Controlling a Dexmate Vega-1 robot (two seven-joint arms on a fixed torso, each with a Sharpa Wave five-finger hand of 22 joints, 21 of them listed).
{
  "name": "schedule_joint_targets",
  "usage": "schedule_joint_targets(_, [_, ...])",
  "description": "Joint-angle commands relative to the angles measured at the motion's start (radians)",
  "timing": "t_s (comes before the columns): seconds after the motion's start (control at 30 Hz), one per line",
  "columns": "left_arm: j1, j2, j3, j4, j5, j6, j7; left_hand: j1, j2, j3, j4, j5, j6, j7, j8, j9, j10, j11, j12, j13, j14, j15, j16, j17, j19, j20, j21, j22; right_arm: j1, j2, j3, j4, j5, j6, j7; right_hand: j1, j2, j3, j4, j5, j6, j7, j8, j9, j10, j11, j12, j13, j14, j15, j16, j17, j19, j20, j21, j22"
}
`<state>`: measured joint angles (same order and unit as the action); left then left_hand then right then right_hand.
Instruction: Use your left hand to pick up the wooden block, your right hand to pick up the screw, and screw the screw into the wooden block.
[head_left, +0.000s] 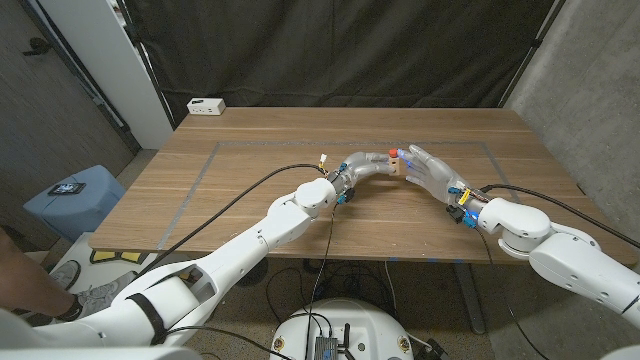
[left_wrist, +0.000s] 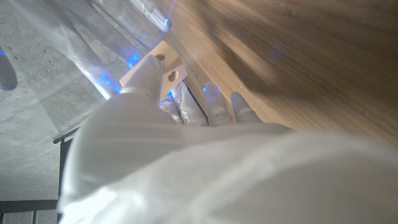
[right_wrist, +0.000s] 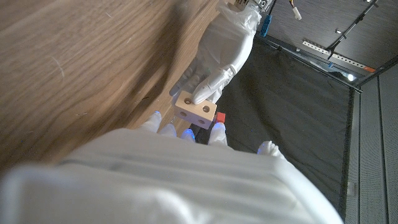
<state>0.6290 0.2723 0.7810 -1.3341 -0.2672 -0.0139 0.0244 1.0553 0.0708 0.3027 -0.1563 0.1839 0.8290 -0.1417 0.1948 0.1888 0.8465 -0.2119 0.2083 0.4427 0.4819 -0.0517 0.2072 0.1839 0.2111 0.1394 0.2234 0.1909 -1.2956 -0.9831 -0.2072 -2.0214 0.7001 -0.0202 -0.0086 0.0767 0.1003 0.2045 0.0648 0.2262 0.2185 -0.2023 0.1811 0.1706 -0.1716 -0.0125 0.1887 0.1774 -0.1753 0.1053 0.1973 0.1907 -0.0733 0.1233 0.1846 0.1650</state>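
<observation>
A brown wooden table stands before a black curtain. Above its middle, the left hand holds the block. The right hand, just beside the block, is open; the red screw sits in the block.

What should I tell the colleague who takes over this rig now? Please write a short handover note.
Left hand: holds the wooden block above the table.
Right hand: right at the block; the red screw shows at its fingertips, but the hand is open and the screw sits in the block.
Done: both things appear picked up and brought together.
Left: turn the screw further in. How far it has entered cannot be seen.
</observation>
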Motion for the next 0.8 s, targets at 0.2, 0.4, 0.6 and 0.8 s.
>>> schedule_joint_targets(0.2, [0.001,0.003,0.002,-0.006,0.003,-0.002,-0.004,-0.002,0.009,0.006,0.002,0.007,0.001,-0.003,0.005,0.003,0.008,0.003,0.017,0.003,0.006,-0.04,-0.001,0.004,0.006,0.002,0.004,0.003,-0.032,-0.015,0.021,-0.027,0.009,0.0,0.004,0.006,0.003,0.006,0.001,0.0,0.037,0.003,0.011,0.004,-0.176,0.003,0.002,0.001,-0.182,0.005,-0.001,0.004,-0.002,0.002,0.007,0.005])
schedule_joint_targets(0.4, [0.005,0.005,0.0,-0.012,0.002,-0.003,-0.002,-0.001,0.01,0.007,0.002,0.008,0.001,-0.003,0.005,0.003,0.008,0.003,0.017,0.003,0.004,-0.04,-0.001,0.004,0.006,0.003,0.004,0.003,-0.03,-0.013,0.018,-0.025,0.005,0.006,0.011,0.005,0.003,0.007,0.001,-0.001,0.069,0.009,0.019,0.004,-0.174,0.001,0.002,0.001,-0.181,0.006,0.0,0.004,-0.001,0.001,0.007,0.005])
schedule_joint_targets(0.6, [0.01,0.009,-0.001,-0.019,0.005,-0.002,0.003,-0.002,0.01,0.006,0.002,0.007,-0.002,-0.003,0.003,0.003,0.006,0.003,0.016,0.003,0.004,-0.04,-0.001,0.005,0.006,0.003,0.003,0.003,-0.04,-0.013,0.027,-0.028,0.007,0.005,0.002,0.004,0.003,0.008,0.002,-0.001,0.082,0.011,0.021,0.005,-0.17,0.0,0.003,0.001,-0.182,0.005,0.0,0.004,-0.001,0.001,0.007,0.005])
schedule_joint_targets(0.8, [0.013,0.012,0.0,-0.025,0.007,-0.002,0.004,-0.002,0.011,0.005,0.003,0.008,-0.004,-0.005,0.003,0.003,0.004,0.001,0.015,0.004,0.003,-0.04,0.0,0.005,0.006,0.004,0.004,0.003,-0.063,-0.017,0.049,-0.032,0.01,0.01,-0.01,0.003,0.004,0.009,0.002,-0.001,0.092,0.016,0.022,0.005,-0.166,0.0,0.004,0.001,-0.181,0.005,0.0,0.004,-0.001,0.001,0.007,0.005])
